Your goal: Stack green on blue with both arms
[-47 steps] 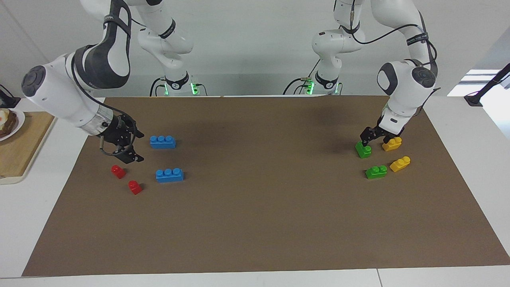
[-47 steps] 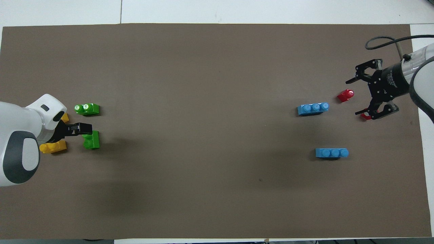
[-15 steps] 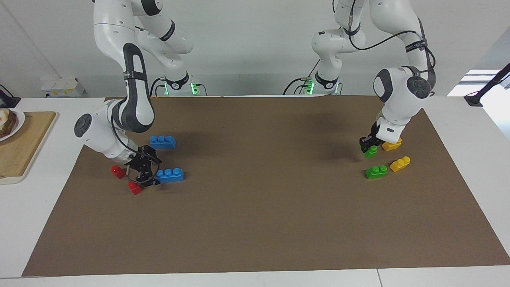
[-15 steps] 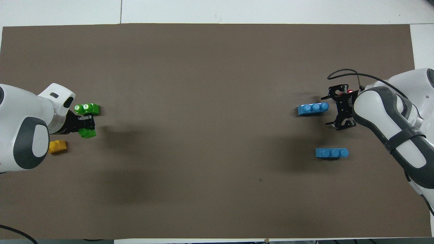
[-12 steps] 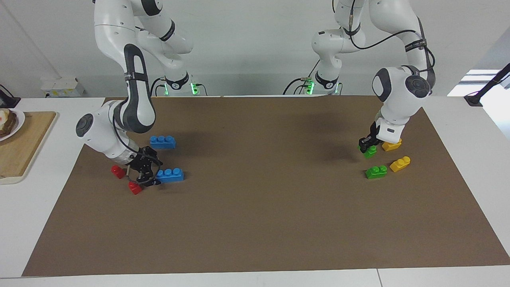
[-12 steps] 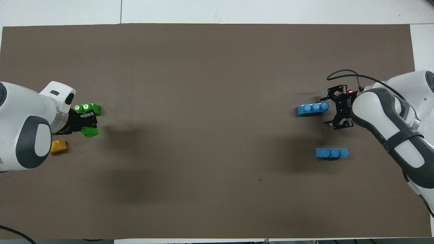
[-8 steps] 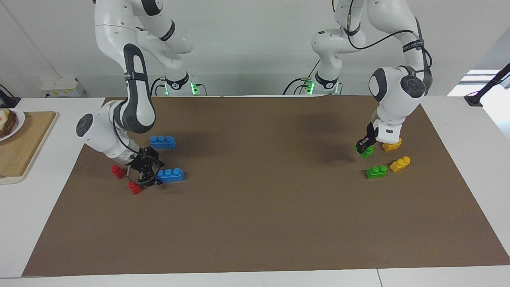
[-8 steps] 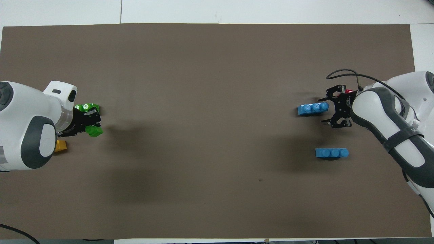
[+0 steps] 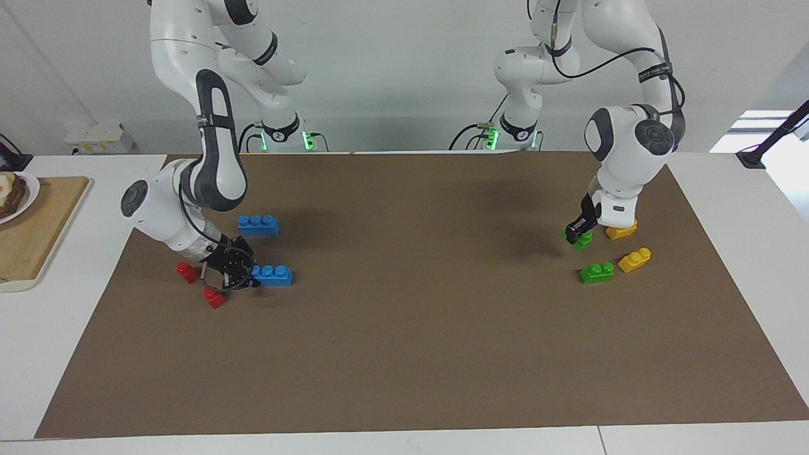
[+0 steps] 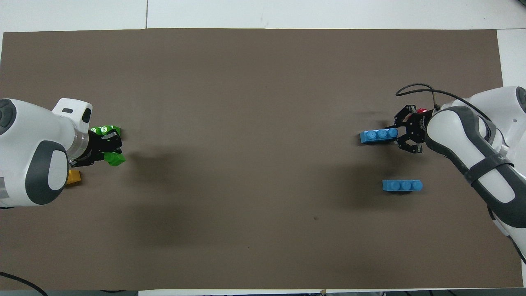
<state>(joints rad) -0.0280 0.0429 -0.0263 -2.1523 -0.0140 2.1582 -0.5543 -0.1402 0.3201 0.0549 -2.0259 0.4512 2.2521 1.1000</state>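
Observation:
My right gripper is down at the mat, closing on the end of a blue brick, the one farther from the robots; it also shows in the overhead view on that blue brick. The second blue brick lies free nearer the robots. My left gripper is shut on a green brick and holds it tilted well above the mat; the overhead view shows this gripper and its green brick. The second green brick lies on the mat close by.
Two red bricks lie right beside my right gripper. Two yellow bricks lie beside the green ones. A wooden board with a plate stands off the brown mat at the right arm's end.
My right gripper came down past the red bricks and is closing on the blue brick's end, nudging it. My left gripper closed on the green brick, lifted it and shifted slightly toward the table's middle.

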